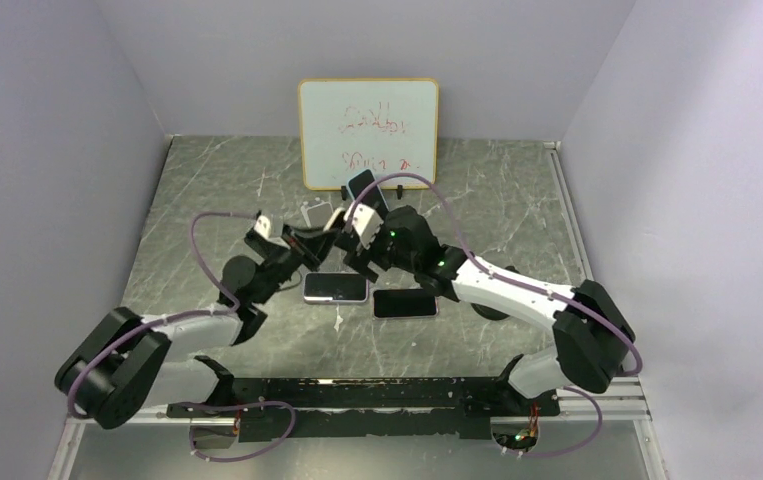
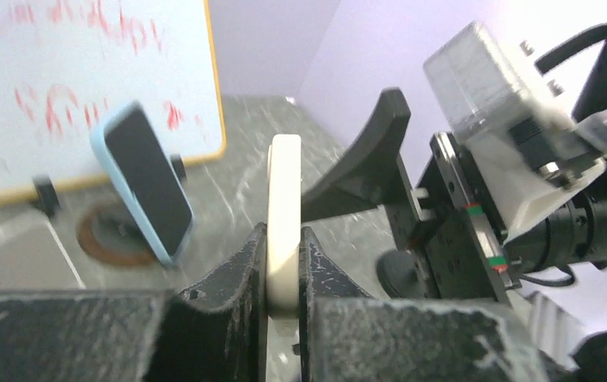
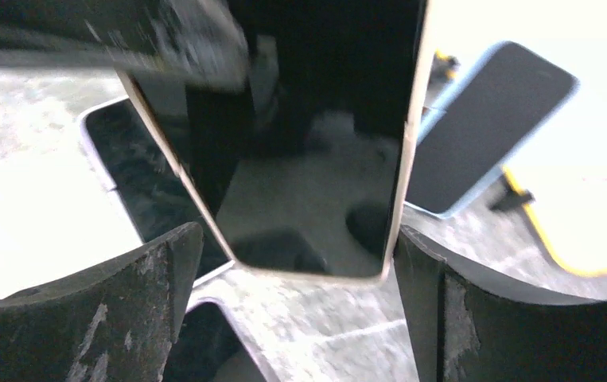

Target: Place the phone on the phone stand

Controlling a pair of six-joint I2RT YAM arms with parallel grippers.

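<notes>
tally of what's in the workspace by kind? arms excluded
Phones: 4 (blue phone on the phone stand, white phone in the left claw, 2 flat phones)
Phone stands: 1 clearly seen
Whiteboard: 1
Total: 6

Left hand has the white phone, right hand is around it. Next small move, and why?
Probably back the right hand away from the white phone. Its fingers straddle the phone's lower end, with a gap showing on at least one side, while the left hand is clamped on it. The left hand's grip would likely prevent a drop.
</notes>
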